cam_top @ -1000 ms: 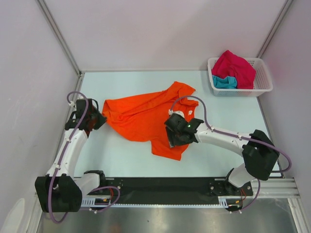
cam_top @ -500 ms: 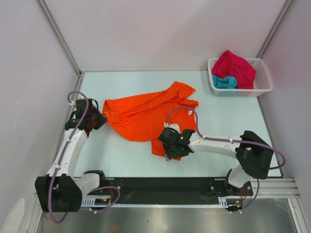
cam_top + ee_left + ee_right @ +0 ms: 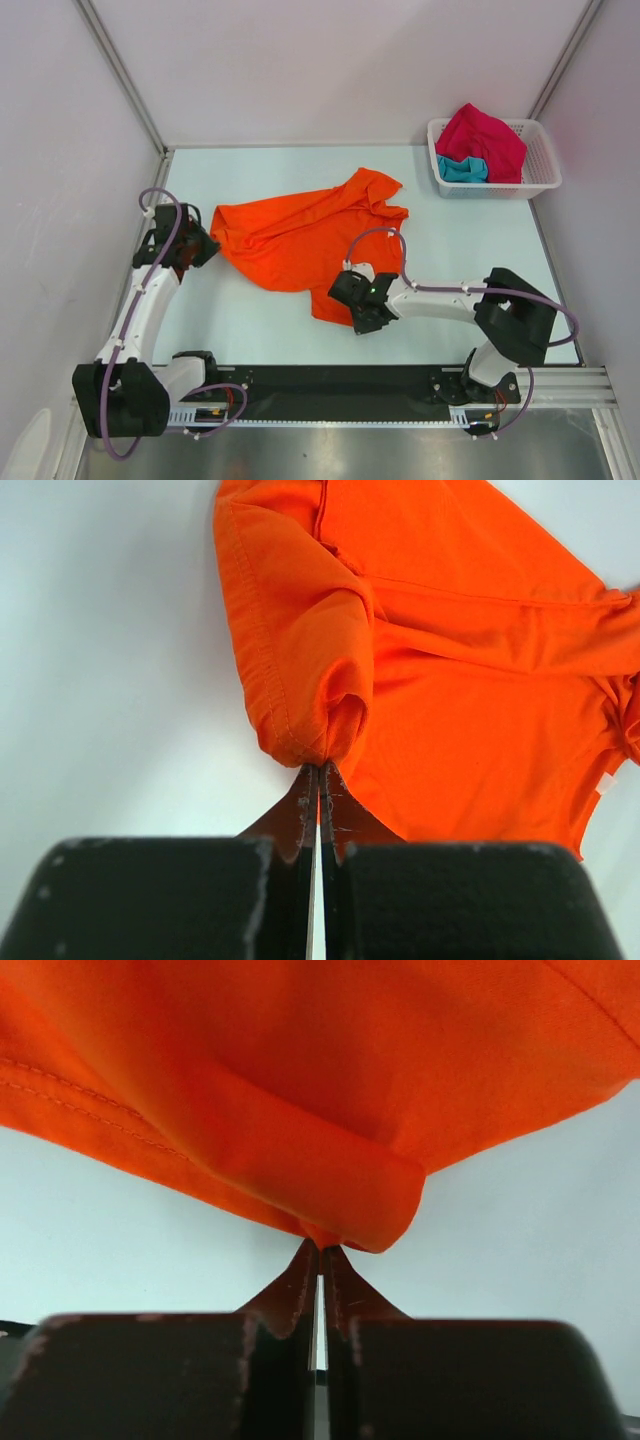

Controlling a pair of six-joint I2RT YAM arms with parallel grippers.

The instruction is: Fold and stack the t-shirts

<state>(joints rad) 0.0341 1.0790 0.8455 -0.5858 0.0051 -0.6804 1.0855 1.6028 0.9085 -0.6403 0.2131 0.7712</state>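
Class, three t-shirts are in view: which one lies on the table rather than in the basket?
The orange t-shirt: it lies spread on the table, while the crimson-pink t-shirt and teal t-shirt sit bunched in the white basket.

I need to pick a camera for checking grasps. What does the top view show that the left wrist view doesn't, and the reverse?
Only the top view shows the basket in the far right corner, holding a pink shirt and a teal shirt. It also shows the right tool at the near edge of the orange shirt. Only the left wrist view shows, up close, the left tool shut on a bunched, stitched fold of that shirt. Both views show the orange shirt lying crumpled and the left tool at its edge.
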